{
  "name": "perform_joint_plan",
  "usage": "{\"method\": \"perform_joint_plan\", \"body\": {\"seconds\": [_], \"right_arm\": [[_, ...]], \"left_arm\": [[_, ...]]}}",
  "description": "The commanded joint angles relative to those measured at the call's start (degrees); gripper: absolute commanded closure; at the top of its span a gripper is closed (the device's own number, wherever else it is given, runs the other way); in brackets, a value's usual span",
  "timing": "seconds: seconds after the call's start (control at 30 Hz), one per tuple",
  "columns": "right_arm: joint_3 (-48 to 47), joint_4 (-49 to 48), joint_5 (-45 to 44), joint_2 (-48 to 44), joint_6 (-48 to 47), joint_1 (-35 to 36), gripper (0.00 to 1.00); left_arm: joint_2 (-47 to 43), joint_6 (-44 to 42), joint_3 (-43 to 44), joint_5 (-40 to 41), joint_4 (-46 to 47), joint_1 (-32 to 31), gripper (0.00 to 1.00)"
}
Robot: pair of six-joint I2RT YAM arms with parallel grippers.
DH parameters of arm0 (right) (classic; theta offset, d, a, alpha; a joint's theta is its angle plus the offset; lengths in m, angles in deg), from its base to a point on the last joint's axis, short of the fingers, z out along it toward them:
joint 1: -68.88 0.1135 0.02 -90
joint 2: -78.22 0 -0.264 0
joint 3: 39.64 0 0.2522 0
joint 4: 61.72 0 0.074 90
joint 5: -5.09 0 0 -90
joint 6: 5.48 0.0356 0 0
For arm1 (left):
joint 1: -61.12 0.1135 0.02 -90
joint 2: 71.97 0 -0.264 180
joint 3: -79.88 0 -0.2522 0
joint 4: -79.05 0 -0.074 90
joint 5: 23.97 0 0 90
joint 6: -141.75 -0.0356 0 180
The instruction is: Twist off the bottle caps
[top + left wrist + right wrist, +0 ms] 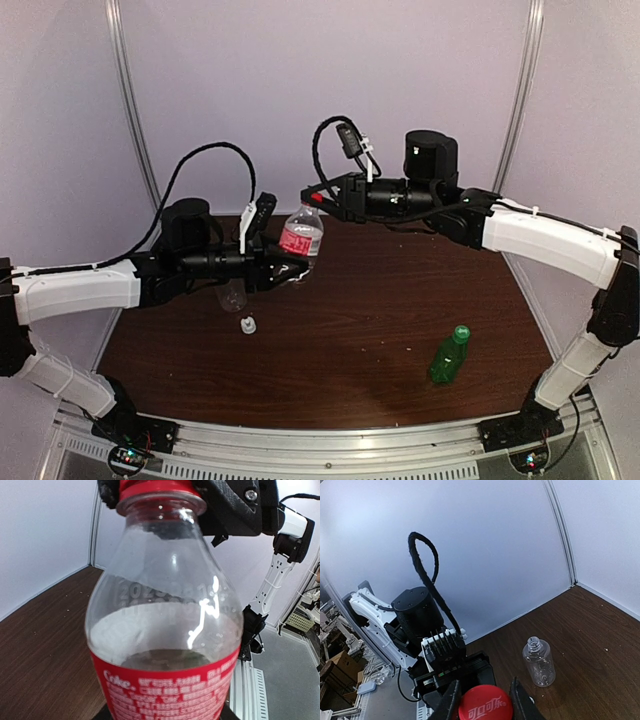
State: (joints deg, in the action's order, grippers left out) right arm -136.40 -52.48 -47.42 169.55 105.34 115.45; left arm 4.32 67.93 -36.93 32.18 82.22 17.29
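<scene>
On the left, the left pincer (292,268) is clamped on the lower body of the Coke bottle (301,240) and holds it upright over the back of the worktop (360,310). Just behind that arm stands a small clear bottle (233,295) with its neck open, and its white nozzle cap (247,324) lies loose on the wood beside it, so that one looks done. At the top of the held bottle the red cap (155,487) sits on its neck, and the right pincer (483,700) reaches in from the right with its jaws pressed against the cap's two sides. The step in hand appears to be the unscrewing of this second cap. The next move probably calls for the right wrist to turn about the bottle's axis while the left grip keeps the bottle from spinning, then a lift once the thread lets go. Further right, near the front, the green bottle (447,358) leans, its green cap (461,331) on and untouched.
</scene>
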Motion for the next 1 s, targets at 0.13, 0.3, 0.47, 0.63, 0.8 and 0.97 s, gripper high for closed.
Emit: {"method": "perform_joint_plan", "body": {"seconds": [0.13, 0.3, 0.47, 0.63, 0.8, 0.97], "right_arm": [[0.4, -5.0, 19.2, -0.3, -8.1, -2.0, 0.95], [-0.9, -4.4, 34.3, 2.0, -13.5, -2.8, 0.91], [-2.7, -5.0, 38.8, 4.2, -13.4, -3.4, 0.76], [-3.0, -4.8, 32.3, 3.7, -10.3, -3.7, 0.60], [-3.4, -1.2, 21.8, 1.8, -7.0, -3.7, 0.41], [-0.1, -2.6, 15.4, -2.0, -2.9, -3.7, 0.18]], "left_arm": [[-2.4, -1.8, -0.1, -7.7, 4.6, -0.2, 0.80], [-4.0, -0.8, -1.6, -14.9, 8.0, -0.2, 0.81], [-4.7, 0.1, -2.6, -17.1, 9.8, -0.1, 0.81], [-4.7, -0.4, -2.8, -16.3, 9.1, -0.2, 0.81], [-4.5, -2.1, -1.4, -12.9, 5.2, -0.2, 0.81], [-4.7, -3.6, -0.5, -7.6, 1.9, -0.2, 0.81]]}}
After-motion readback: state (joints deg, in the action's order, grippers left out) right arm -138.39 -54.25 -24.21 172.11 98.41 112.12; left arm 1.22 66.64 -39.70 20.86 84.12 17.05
